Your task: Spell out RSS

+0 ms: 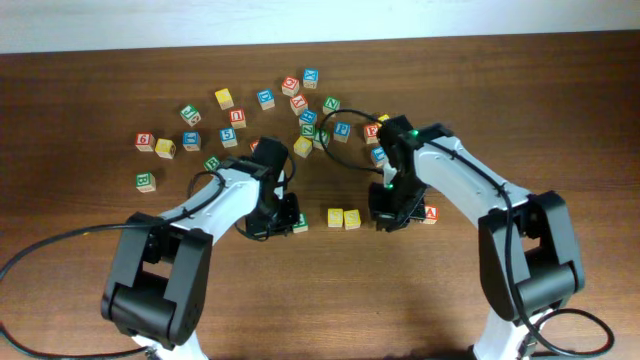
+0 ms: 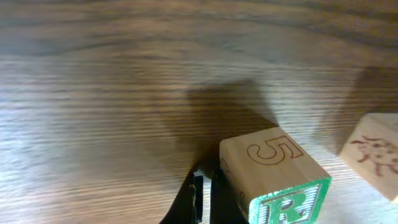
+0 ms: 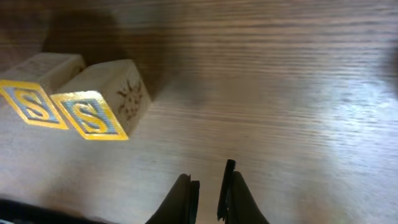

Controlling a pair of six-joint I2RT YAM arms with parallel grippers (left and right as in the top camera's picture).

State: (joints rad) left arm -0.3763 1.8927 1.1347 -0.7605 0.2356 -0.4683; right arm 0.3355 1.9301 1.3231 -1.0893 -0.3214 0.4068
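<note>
We've got the R cube (image 2: 283, 193) just right of the left jaws, which look pressed together and empty, with the S cubes (image 1: 335, 217) further right on the counter (image 2: 93, 93).

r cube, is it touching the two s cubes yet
No, the R cube sits apart from the S cubes, a clear gap between them.

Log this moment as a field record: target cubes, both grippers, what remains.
R cube: on the table beside the left gripper, not between its fingers
S cubes: two, side by side
row: R cube sits left of the S cubes with a gap
left gripper: fingers close together, empty
right gripper: fingers close together, empty
remaining: close the gap
</note>
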